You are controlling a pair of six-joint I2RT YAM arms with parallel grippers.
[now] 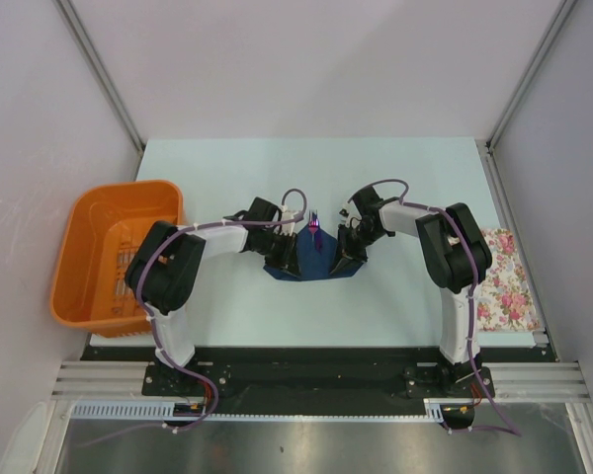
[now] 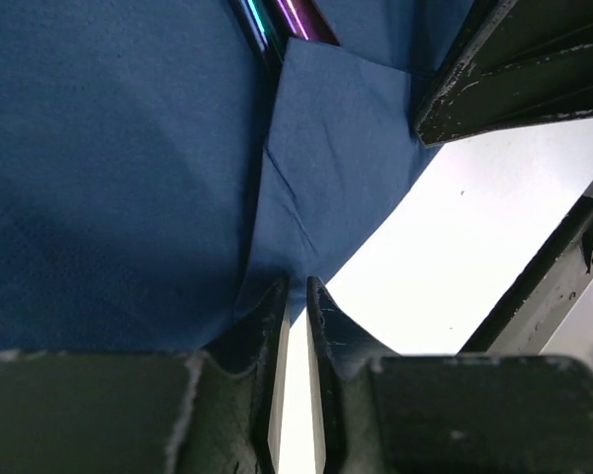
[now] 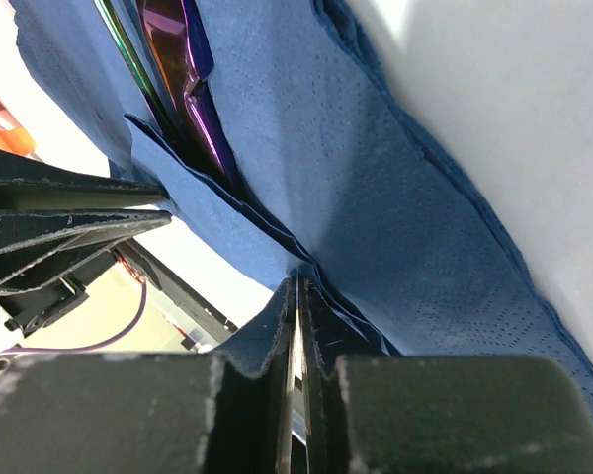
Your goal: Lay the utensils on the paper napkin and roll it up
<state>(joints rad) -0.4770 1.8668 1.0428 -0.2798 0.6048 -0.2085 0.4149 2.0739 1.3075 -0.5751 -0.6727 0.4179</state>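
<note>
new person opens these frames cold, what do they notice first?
At the middle of the table, the left gripper and right gripper meet, each pinching an edge of the dark blue paper napkin, lifted into a fold between them. Shiny purple utensils lie in that fold. An orange basket sits at the table's left edge, a floral cloth at its right.

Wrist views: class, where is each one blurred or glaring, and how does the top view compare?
Left wrist view: the near fingers are soft, the bare table washes out white; right wrist view: the utensils throw glossy purple glints against the sharp napkin; top view: even light, faint shadows.
</note>
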